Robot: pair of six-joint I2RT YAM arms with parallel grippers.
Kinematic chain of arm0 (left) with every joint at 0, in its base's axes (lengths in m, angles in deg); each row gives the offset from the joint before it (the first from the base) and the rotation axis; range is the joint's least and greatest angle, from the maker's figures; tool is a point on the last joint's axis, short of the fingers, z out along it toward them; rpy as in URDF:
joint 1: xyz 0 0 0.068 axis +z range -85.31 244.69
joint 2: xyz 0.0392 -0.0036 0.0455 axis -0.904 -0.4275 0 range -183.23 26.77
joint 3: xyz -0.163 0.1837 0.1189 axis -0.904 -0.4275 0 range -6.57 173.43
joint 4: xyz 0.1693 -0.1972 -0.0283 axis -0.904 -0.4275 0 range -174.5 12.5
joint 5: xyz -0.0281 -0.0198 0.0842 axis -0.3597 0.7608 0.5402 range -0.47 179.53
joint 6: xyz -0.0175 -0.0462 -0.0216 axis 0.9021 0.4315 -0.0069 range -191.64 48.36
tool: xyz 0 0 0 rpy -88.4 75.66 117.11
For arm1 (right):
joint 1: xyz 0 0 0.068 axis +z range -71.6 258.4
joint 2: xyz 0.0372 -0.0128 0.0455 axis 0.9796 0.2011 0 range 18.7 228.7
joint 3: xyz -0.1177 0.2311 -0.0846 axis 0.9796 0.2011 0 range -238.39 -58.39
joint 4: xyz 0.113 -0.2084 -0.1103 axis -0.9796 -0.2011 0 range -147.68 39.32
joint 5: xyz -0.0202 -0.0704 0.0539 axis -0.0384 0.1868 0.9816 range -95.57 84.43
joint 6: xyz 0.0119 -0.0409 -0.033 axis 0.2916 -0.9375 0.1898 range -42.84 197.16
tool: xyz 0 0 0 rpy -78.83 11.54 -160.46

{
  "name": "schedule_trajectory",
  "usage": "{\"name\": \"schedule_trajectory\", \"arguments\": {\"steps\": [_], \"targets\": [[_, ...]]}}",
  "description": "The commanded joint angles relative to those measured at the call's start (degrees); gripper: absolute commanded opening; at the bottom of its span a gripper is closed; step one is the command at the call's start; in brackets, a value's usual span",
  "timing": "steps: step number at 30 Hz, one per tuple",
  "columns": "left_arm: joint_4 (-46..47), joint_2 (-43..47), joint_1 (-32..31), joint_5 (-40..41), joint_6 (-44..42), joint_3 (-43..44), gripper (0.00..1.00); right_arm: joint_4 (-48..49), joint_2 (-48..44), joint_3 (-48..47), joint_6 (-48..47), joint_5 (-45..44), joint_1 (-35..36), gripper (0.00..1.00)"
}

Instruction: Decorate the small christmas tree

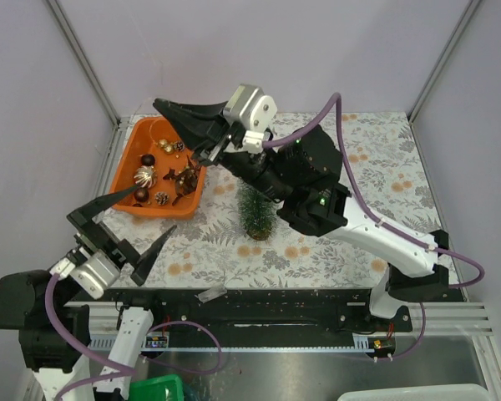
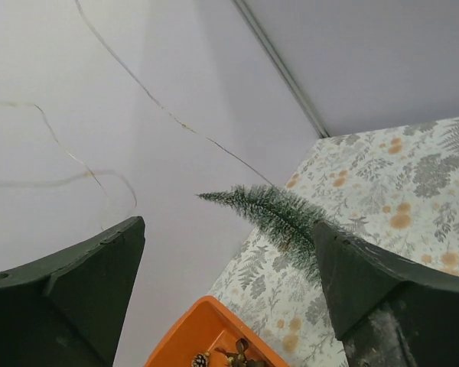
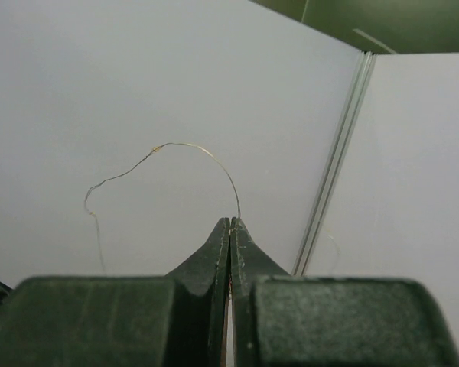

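Note:
The small christmas tree stands upright on the floral table, right of the orange tray. In the left wrist view the tree shows past my right-hand finger. My right gripper hangs raised over the tray's far end, shut on a thin wire that loops up from the tips. The wire also runs across the wall in the left wrist view. My left gripper is open and empty at the tray's near corner, its opening facing the tree and tray.
The tray holds several small gold and brown ornaments and pine cones. Grey walls and metal frame posts close in the table at the back and sides. The right arm's body reaches over the tree.

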State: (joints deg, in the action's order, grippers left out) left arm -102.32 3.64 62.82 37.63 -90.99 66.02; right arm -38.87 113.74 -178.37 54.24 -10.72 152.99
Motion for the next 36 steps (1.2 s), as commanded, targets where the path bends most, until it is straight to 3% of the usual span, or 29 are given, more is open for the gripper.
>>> {"name": "schedule_trajectory", "arguments": {"steps": [1, 6, 11, 19, 25, 31, 36], "targets": [[10.0, -5.9, 0.5, 7.1, 9.7, -0.9, 0.95, -5.4, 3.4, -8.1, -1.0, 1.5, -2.3, 0.0], [11.7, -11.0, 0.5, 2.6, 15.7, 2.7, 0.99, -10.0, 6.5, -15.6, -0.5, 2.4, -3.4, 0.0], [13.5, -14.9, 0.5, 3.9, 22.5, 4.1, 0.99, -11.5, 8.8, -21.7, 0.6, 3.0, -5.1, 0.0], [16.7, -18.9, 0.5, -2.4, 27.8, -0.1, 0.99, -12.8, 12.9, -30.8, 5.4, 5.0, -9.2, 0.0], [26.0, -21.0, -0.2, -3.5, 34.5, -3.8, 0.99, -12.4, 12.1, -30.4, 8.6, 8.6, -9.7, 0.0], [27.4, -22.4, -2.3, -9.3, 35.5, -5.3, 0.99, -9.4, 10.3, -26.4, 10.5, 9.9, -9.7, 0.0], [25.7, -23.4, -4.4, -6.6, 33.6, -5.1, 0.79, -8.5, 9.5, -25.9, 11.4, 10.9, -9.6, 0.0]]}}
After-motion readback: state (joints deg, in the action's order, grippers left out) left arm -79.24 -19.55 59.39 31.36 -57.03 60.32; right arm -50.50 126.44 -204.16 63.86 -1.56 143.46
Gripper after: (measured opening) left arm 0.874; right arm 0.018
